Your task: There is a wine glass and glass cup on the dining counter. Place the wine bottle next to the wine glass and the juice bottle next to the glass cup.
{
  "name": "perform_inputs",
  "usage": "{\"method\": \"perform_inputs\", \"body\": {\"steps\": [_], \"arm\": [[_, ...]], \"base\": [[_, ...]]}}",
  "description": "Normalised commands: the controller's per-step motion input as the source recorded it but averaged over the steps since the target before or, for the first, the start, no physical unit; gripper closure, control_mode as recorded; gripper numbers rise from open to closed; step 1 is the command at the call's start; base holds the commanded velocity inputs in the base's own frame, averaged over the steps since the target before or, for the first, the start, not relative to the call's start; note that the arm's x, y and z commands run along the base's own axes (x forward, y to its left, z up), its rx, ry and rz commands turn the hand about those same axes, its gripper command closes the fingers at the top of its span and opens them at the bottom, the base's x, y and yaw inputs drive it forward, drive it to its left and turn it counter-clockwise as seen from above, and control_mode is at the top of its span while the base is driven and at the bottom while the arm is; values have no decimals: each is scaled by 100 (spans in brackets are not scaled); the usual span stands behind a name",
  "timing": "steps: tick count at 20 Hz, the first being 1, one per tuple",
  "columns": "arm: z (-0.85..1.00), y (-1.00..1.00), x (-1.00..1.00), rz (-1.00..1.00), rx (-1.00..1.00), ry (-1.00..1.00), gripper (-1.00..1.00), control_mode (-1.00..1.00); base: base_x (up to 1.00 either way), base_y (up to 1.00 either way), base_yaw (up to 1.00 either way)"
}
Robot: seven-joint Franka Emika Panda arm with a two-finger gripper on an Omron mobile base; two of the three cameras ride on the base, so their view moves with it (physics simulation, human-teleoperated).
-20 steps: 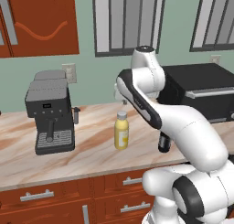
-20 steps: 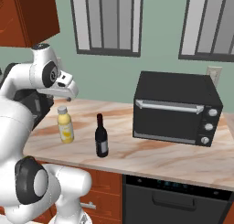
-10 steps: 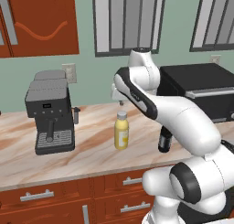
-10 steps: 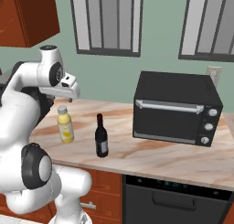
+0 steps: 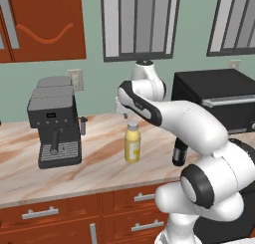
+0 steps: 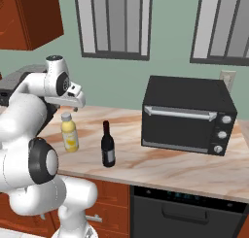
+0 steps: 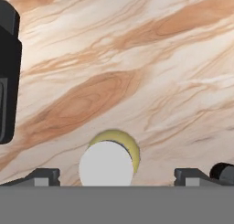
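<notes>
Left base view: arm hides the top of the wine bottle (image 5: 179, 154).

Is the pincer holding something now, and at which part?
Nothing is held. The open pincer hangs above the juice bottle, over its cap, not touching it.

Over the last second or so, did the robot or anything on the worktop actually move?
Only the arm moved. Its upper links swung a little, bringing the tool over the small yellow juice bottle with the pale cap; the hand view looks straight down on that cap. The tool is open and has taken hold of nothing. The yellow bottle, the tall dark wine bottle, the black coffee machine and the black oven stayed put.
</notes>
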Motion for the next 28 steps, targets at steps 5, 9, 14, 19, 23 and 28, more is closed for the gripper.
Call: {"method": "perform_inputs", "body": {"steps": [5,9,14,19,23,28], "arm": [[-27,13,6,0,0,0,-100,-100],[-21,3,-1,0,0,0,-100,-100],[-2,3,-10,0,0,0,-100,-100],[-13,2,-13,0,-3,0,-100,-100],[-33,0,13,0,-4,0,-100,-100],[-28,0,22,1,-3,0,-100,-100]], "base": [[0,0,0],[0,0,0],[0,0,0],[0,0,0],[0,0,0],[0,0,0]]}}
